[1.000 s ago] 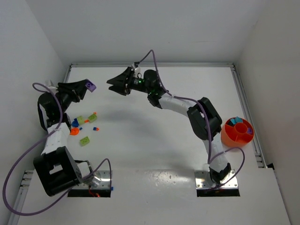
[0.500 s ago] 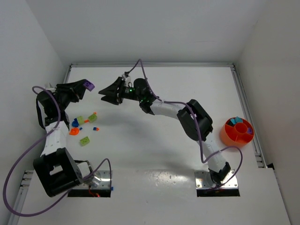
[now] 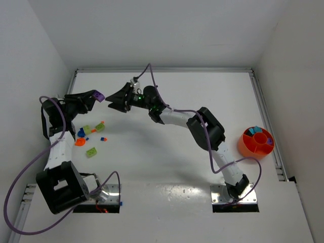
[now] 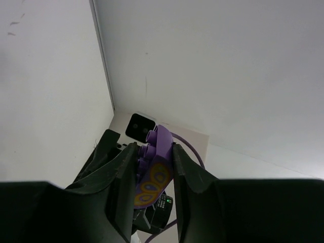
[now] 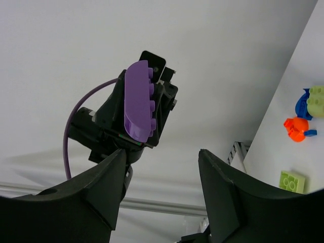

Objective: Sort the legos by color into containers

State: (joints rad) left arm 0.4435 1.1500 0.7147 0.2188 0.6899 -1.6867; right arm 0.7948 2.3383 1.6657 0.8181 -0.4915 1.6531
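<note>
Purple brick (image 4: 152, 174) clamped in left gripper (image 3: 92, 96); its yellow print shows only from left wrist. Right gripper (image 3: 110, 101) gapes empty, facing it. Loose legos (image 3: 86, 129) at 9 o'clock.

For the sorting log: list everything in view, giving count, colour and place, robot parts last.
purple brick: one, purple, held in the air at the table's far left.
loose bricks: several, lime green, orange and blue, scattered on the table's left side.
bowl: one, orange, divided, near the table's right edge; a few cyan and blue pieces inside.
table: one, white.
left gripper: one, black, shut on the purple brick.
right gripper: one, black, open and empty, extended toward the purple brick.
</note>
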